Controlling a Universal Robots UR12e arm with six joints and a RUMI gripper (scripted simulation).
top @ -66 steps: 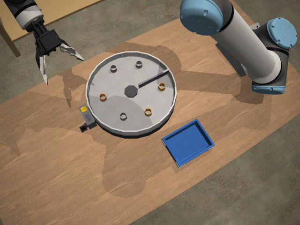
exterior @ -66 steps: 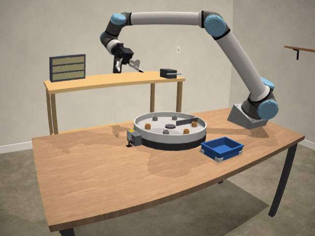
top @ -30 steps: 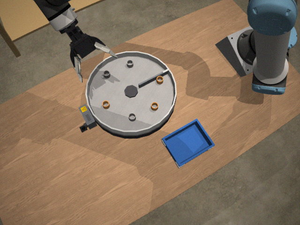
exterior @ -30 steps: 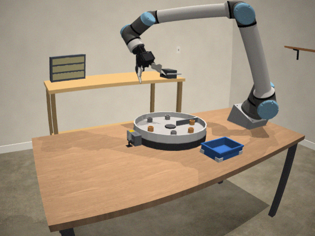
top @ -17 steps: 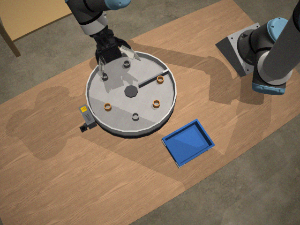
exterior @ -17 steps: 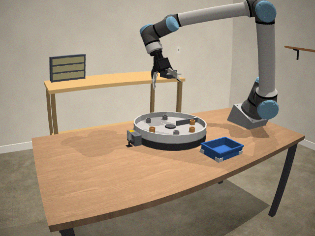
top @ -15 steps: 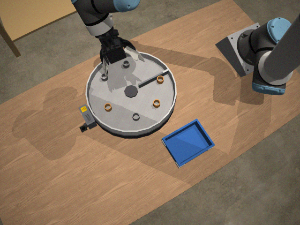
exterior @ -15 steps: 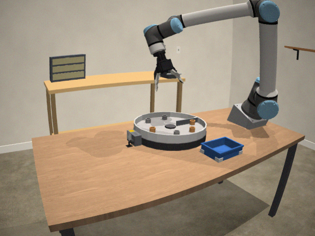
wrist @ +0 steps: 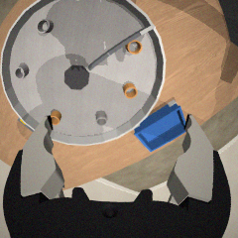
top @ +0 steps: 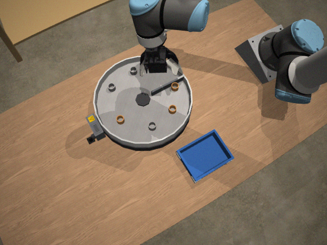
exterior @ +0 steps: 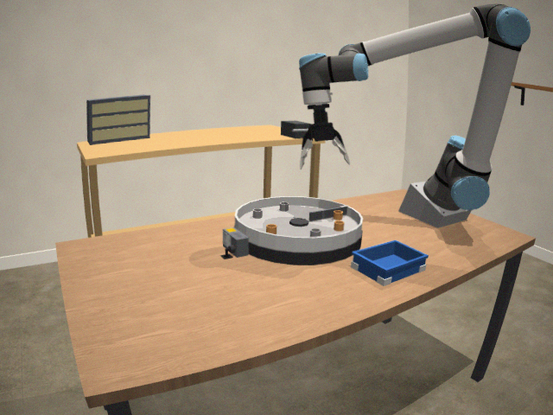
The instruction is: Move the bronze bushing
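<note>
A round grey turntable [top: 142, 102] stands on the wooden table, also seen in the side view [exterior: 298, 223] and the wrist view [wrist: 81, 69]. It carries three bronze bushings [top: 174, 86] [top: 172, 108] [top: 120, 119] and three grey bushings [top: 133, 70] [top: 111, 87] [top: 152, 125]. A dark bar [top: 166, 85] runs from near the hub to the rim. The blue crate [top: 205, 154] sits empty on the table beside the turntable, also in the wrist view [wrist: 161, 129]. My gripper [exterior: 324, 150] is open and empty, high above the far edge of the turntable.
A small grey control box [top: 94, 127] with a yellow warning label stands against the turntable's left side. The arm's base [top: 260, 56] is mounted at the table's far right. A side table [exterior: 187, 140] with a slatted rack [exterior: 117, 118] stands behind.
</note>
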